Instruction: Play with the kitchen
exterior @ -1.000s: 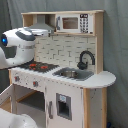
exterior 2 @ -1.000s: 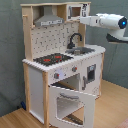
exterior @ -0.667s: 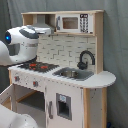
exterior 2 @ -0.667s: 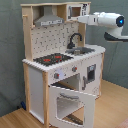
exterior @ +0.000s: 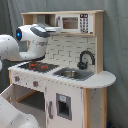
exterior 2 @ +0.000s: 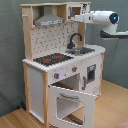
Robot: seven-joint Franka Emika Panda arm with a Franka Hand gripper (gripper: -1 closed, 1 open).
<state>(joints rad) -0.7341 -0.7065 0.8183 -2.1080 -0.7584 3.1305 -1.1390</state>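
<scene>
I hold the claw [exterior 2: 74,18] level at the kitchen's [exterior 2: 60,75] microwave [exterior: 74,23], arm held in the air before the kitchen; its opening I cannot tell.

The kitchen [exterior 2: 60,65] has matt white-painted panels and pale, smooth wood edging. On it, the stovetop [exterior 2: 52,59] looks glossy black, the sink [exterior: 70,73] dull metal, the faucet [exterior: 85,59] matt black. Beside it, the arm [exterior: 25,42] shows glossy white plastic shells.
</scene>
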